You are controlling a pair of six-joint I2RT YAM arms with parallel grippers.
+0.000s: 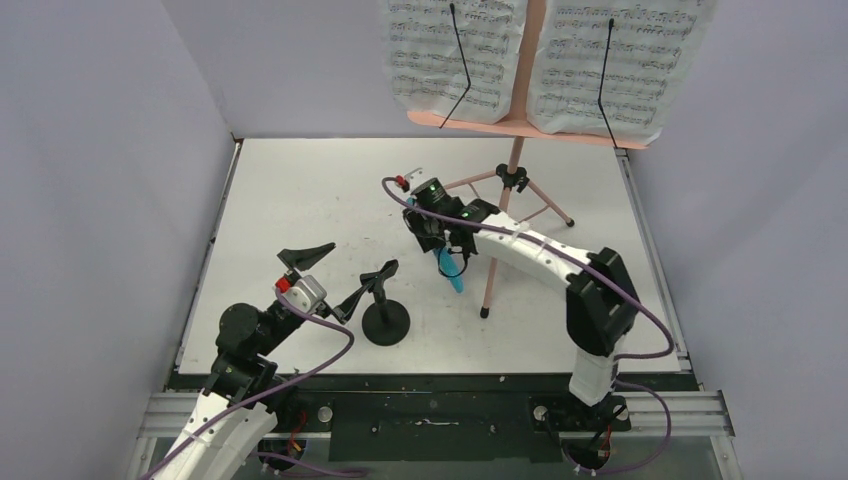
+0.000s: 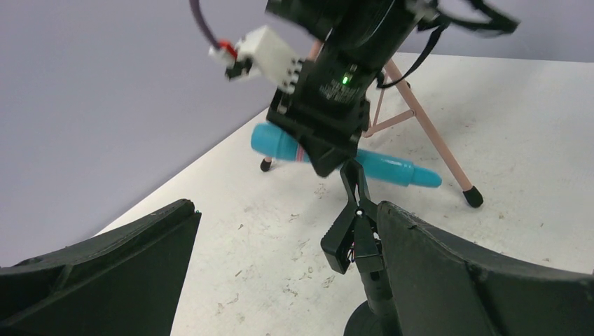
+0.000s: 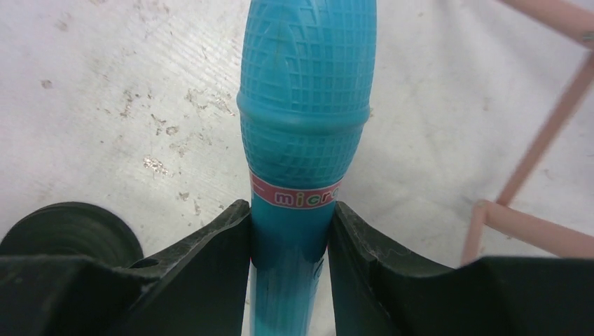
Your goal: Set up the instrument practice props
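The pink music stand (image 1: 512,125) stands upright at the back on tripod legs (image 1: 495,270), with white sheet-music pages (image 1: 455,55) on its desk. My right gripper (image 1: 443,252) is shut on the bright blue microphone (image 1: 453,272) and holds it low over the table, just right of the small black round-based mic stand (image 1: 385,320). In the right wrist view my right gripper (image 3: 288,241) clamps the microphone (image 3: 305,105) below its head. My left gripper (image 1: 330,278) is open, its right finger beside the stand's clip (image 2: 354,234). The microphone also shows in the left wrist view (image 2: 396,169).
Grey walls close in the white table (image 1: 300,200) on the left, back and right. Pink tripod legs (image 3: 546,147) run close to the right of the microphone. The mic stand's base (image 3: 66,231) lies at my right gripper's left. A metal rail (image 1: 440,410) runs along the near edge.
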